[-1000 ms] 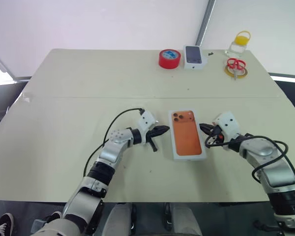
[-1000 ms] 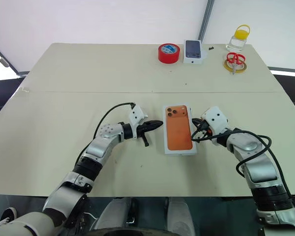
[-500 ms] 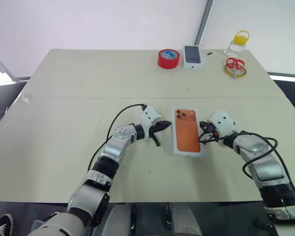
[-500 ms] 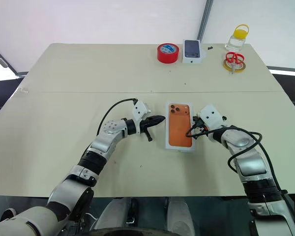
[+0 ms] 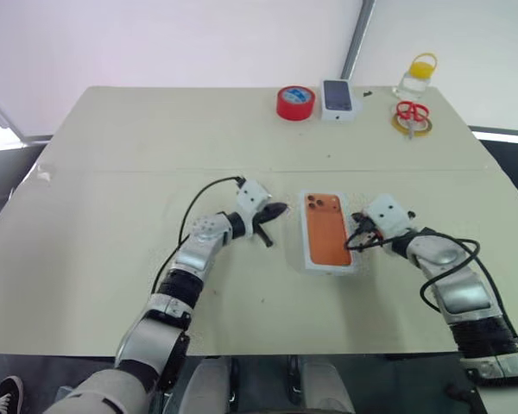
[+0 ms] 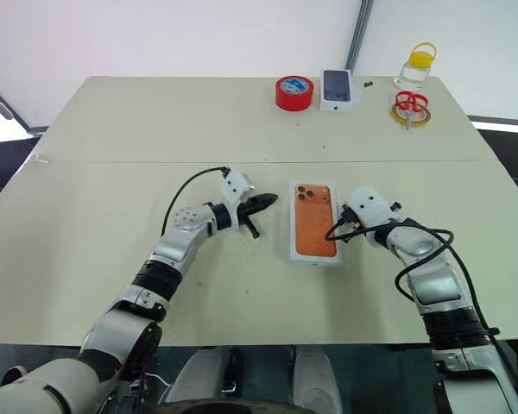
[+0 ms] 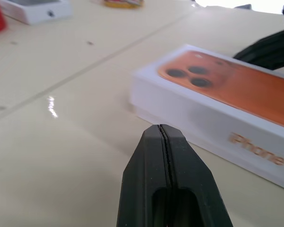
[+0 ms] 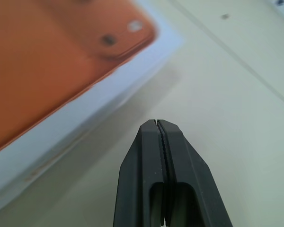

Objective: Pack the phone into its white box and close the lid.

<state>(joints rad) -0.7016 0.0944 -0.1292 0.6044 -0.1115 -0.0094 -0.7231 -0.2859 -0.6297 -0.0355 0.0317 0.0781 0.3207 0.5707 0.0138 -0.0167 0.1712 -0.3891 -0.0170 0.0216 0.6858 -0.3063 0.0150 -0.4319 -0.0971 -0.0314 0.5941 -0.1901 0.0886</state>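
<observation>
We note a closed white rectangular box point(image 5: 330, 244) lying flat near the middle of the pale beige desk point(image 5: 112, 172), its long side running near to far. Its top face carries an orange phone picture with a cluster of three dark lenses at the far end; the left wrist view shows pale lettering along the box's side wall. Whether this orange face is the phone itself or a printed lid, we cannot tell from the head views; the wrist views suggest a solid closed box with white walls.

The left gripper point(image 5: 276, 211) sits to the left of the box, a clear gap between them, its jaws pressed fully together and holding nothing; in the left wrist view point(image 7: 164, 142) the two black fingers meet in a thin seam, pointing toward the box's near-left wall.

The right gripper point(image 5: 356, 243) is at the box's right edge, just beside or touching it; contact is not clear. Its jaws are likewise fully closed and empty, as the right wrist view point(image 8: 160, 130) shows, with the box's white wall close ahead.

Along the far edge of the desk stand a red roll of tape point(image 5: 296, 103), a small white box printed with a dark phone picture point(image 5: 338, 98), red-handled scissors point(image 5: 413, 115) lying on a yellow tape ring, and a clear jar with a yellow lid point(image 5: 417, 76).
</observation>
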